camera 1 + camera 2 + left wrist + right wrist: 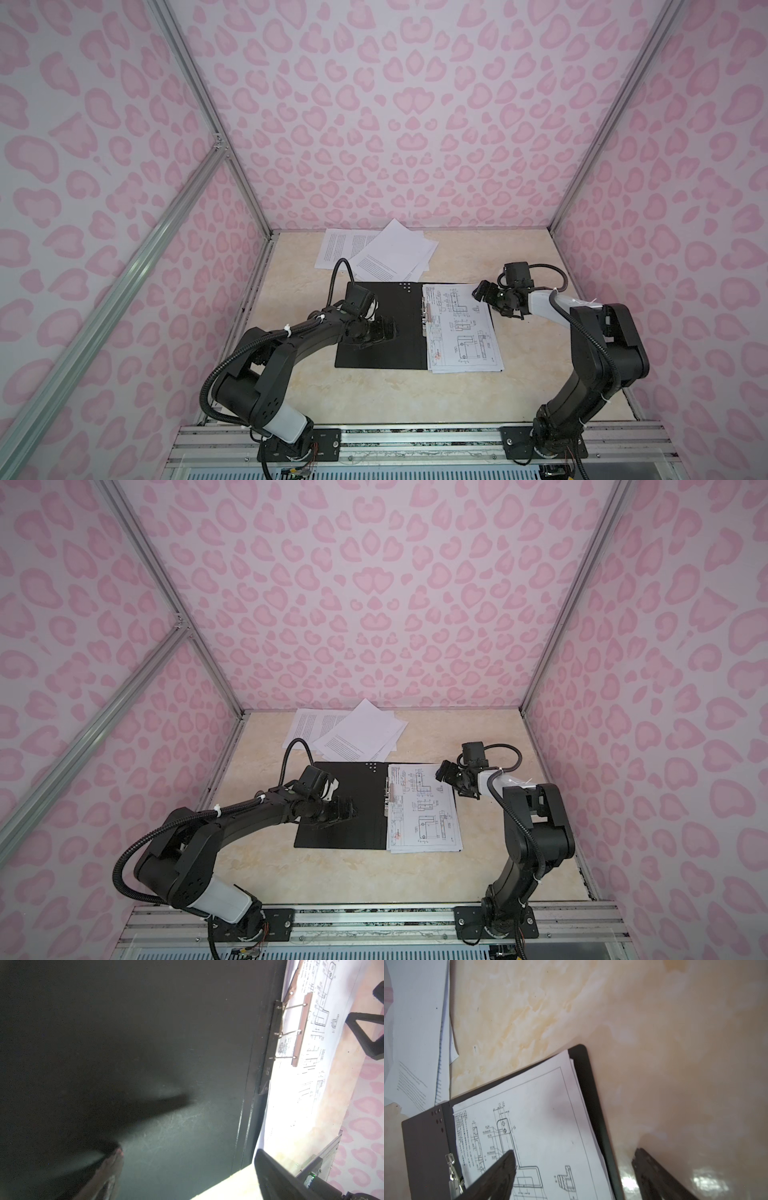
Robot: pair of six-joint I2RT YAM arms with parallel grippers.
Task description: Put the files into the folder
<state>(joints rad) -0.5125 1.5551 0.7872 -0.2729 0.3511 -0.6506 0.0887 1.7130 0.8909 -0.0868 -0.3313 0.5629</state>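
Jaws spread wide on both arms, nothing gripped. The left gripper (385,327) (348,808) sits over the left black flap of the folder (374,353) (332,833). In the left wrist view its fingers (113,1164) splay over the dark inner cover (145,1043); can't tell if they touch it. The right gripper (478,293) (442,773) hangs at the far right corner of the folder. In the right wrist view one finger is over the paper and the other is past the folder's right edge, over the table (675,1064).

The folder lies open and flat mid-table, black inside up. The drawing sheet (463,332) (424,812) (542,1113) tops a thin stack on the right half. The stack's left edge is by the metal clip (426,316) (299,1032) at the spine; the clip bar stands raised, not pressing the paper.

More files (374,253) (345,733), printed text sheets, fan out in a loose overlapping pile just beyond the folder's far edge, left of centre, on the beige marbled table (374,395).
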